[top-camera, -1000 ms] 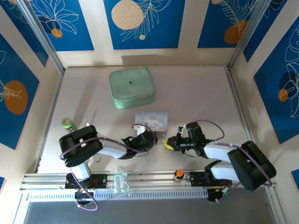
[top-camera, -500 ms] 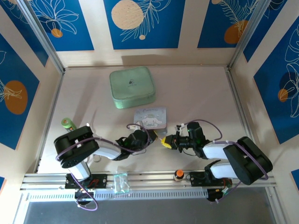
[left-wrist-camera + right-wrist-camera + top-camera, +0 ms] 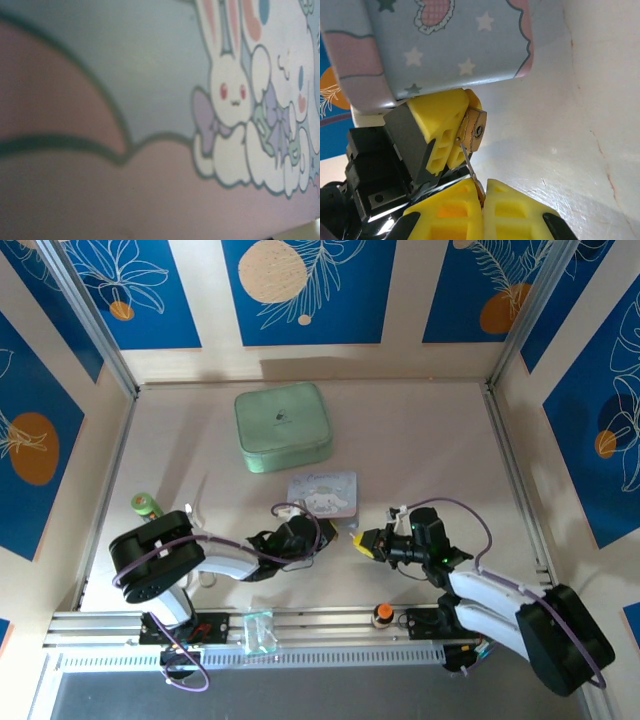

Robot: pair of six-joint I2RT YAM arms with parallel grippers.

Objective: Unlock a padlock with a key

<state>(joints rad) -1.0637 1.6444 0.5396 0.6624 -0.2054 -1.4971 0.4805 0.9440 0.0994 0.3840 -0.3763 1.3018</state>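
The small brass padlock (image 3: 474, 129) is pinched between the yellow fingers (image 3: 437, 131) of my left gripper (image 3: 338, 533), just below the pastel cartoon box (image 3: 445, 45); its keyhole faces my right gripper. My right gripper (image 3: 483, 194) is shut on the thin silvery key (image 3: 469, 165). The key's tip rests on the padlock's face just left of the keyhole, not in it. The shackle is hidden. In the top view my right gripper (image 3: 364, 543) meets the left one in front of the cartoon box (image 3: 323, 492). The left wrist view is a blurred close-up of the box (image 3: 150, 60).
A mint green pouch (image 3: 283, 426) lies toward the back of the table. A green cylinder (image 3: 147, 504) stands at the left by the wall rail. An orange-topped knob (image 3: 381, 614) sits on the front rail between the arm bases. Bare tabletop (image 3: 440, 455) spreads to the right.
My right gripper has backed slightly to the right with the key while its elbow swung outward. My left gripper, which first pulled left with the padlock, now holds still. The cartoon box shifted slightly back.
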